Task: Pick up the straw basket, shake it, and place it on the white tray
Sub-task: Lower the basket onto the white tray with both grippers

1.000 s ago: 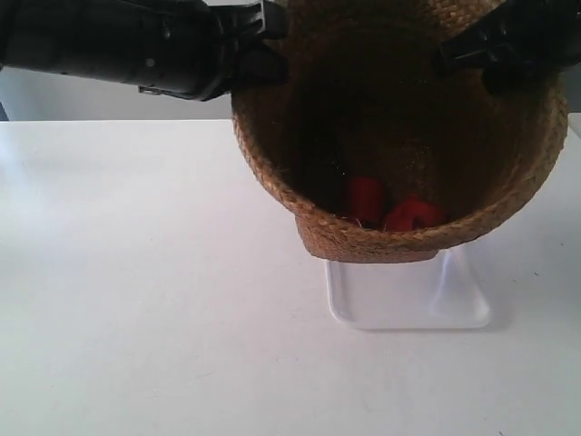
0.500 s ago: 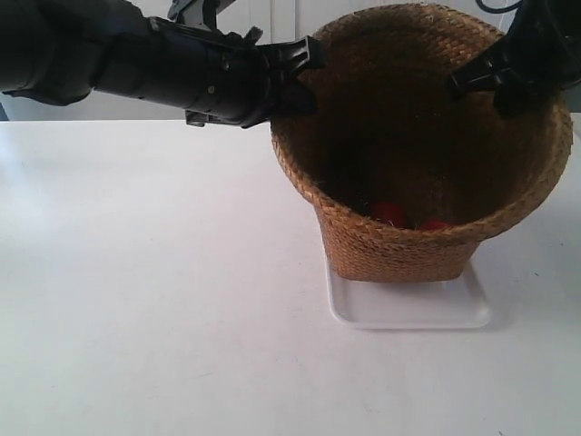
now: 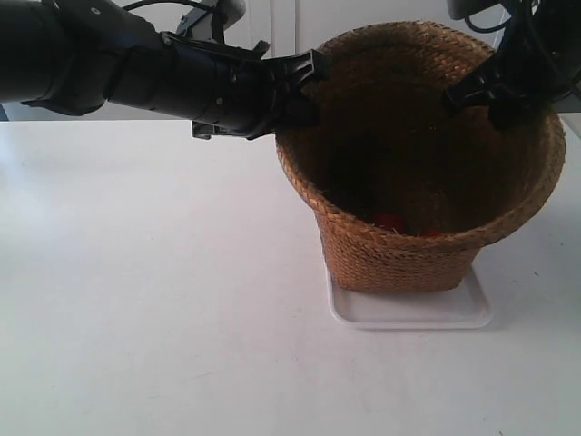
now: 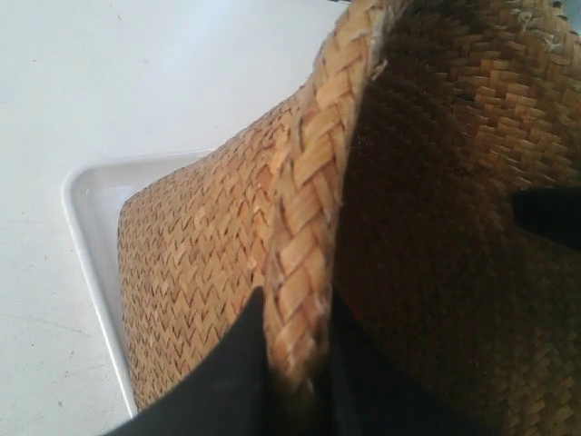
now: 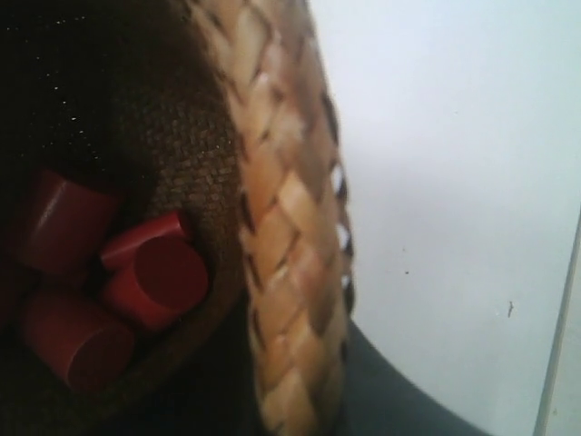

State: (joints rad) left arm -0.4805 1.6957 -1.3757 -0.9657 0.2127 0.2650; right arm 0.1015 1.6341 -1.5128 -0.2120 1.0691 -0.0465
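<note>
The brown woven straw basket stands upright with its base on the white tray. My left gripper is shut on the braided rim, one black finger outside the wall and one inside. In the exterior view it is the arm at the left. My right gripper is shut on the opposite side of the rim, again with a finger on each side. It shows at the exterior view's right. The tray's corner peeks out beside the basket wall.
Several red cylinders lie on the basket's floor, seen as red spots from outside. The white table stretches to the left and front of the tray.
The basket has come down from a raised, tilted pose above the tray and now sits level on it. Both arms came down with it, keeping their grip on the rim.
</note>
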